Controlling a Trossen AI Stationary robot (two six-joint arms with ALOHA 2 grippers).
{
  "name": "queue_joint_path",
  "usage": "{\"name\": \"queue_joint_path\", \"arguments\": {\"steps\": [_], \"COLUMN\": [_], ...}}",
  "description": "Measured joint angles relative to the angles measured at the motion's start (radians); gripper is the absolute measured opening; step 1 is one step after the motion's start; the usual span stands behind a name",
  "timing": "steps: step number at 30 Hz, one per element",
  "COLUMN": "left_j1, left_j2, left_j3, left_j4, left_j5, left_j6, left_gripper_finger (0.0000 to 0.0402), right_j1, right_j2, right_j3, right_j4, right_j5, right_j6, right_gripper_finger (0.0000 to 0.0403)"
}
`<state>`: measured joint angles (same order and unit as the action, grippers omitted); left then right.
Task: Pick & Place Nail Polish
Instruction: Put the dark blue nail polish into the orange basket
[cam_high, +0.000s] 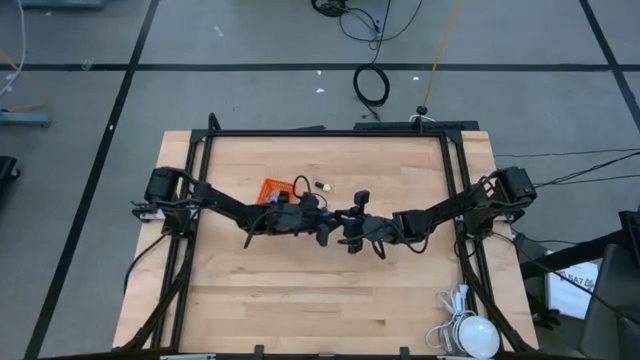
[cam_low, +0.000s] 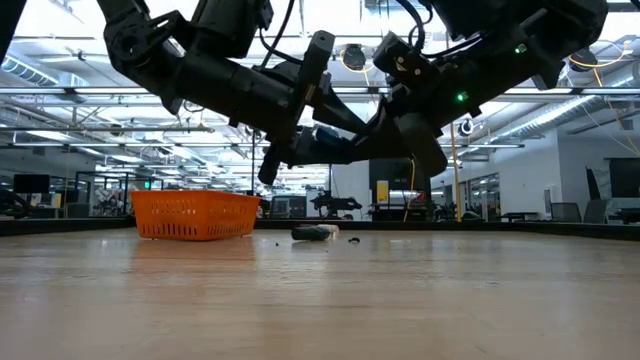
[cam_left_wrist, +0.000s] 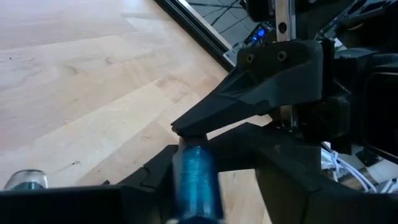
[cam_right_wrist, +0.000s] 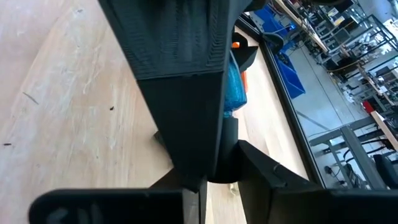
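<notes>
Aloft over mid-table, the right gripper (cam_high: 354, 230) pinches a blue nail polish bottle (cam_left_wrist: 194, 174) by its cap; the left gripper (cam_high: 328, 226) surrounds its body, grip unclear. Delivery to the orange mesh basket (cam_low: 195, 215) apparently remains. Another bottle (cam_low: 315, 232) lies on the wooden table (cam_high: 300, 300), with a strip-lit workshop beyond.

two grippers (cam_high: 337, 228) (cam_high: 352, 233), one basket (cam_low: 194, 215), one blue bottle (cam_left_wrist: 194, 180)

Bright overhead lighting; ceiling glare; wrist close-ups blurred.
</notes>
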<state>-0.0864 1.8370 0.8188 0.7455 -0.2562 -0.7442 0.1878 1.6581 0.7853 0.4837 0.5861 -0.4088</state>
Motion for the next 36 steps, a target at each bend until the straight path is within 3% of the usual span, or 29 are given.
{"name": "queue_joint_path", "arguments": {"steps": [6, 18, 26, 36], "left_j1": [0.001, 0.008, 0.008, 0.011], "left_j2": [0.0, 0.0, -0.001, -0.002], "left_j3": [-0.001, 0.002, 0.002, 0.002], "left_j4": [-0.012, -0.034, -0.048, -0.044], "left_j5": [0.001, 0.009, 0.01, 0.029], "left_j6": [0.0, -0.013, 0.013, 0.039], "left_gripper_finger": [0.0144, 0.0137, 0.005, 0.005], "right_j1": [0.011, 0.039, 0.065, 0.075], "right_j2": [0.0, 0.0, 0.0, 0.0], "right_j3": [0.0, 0.0, 0.0, 0.003], "right_j4": [-0.01, -0.024, -0.045, -0.073], "right_j5": [0.002, 0.0, 0.013, 0.024], "right_j6": [0.0, 0.0, 0.005, 0.06], "right_gripper_finger": [0.0047, 0.0047, 0.0047, 0.0048]}}
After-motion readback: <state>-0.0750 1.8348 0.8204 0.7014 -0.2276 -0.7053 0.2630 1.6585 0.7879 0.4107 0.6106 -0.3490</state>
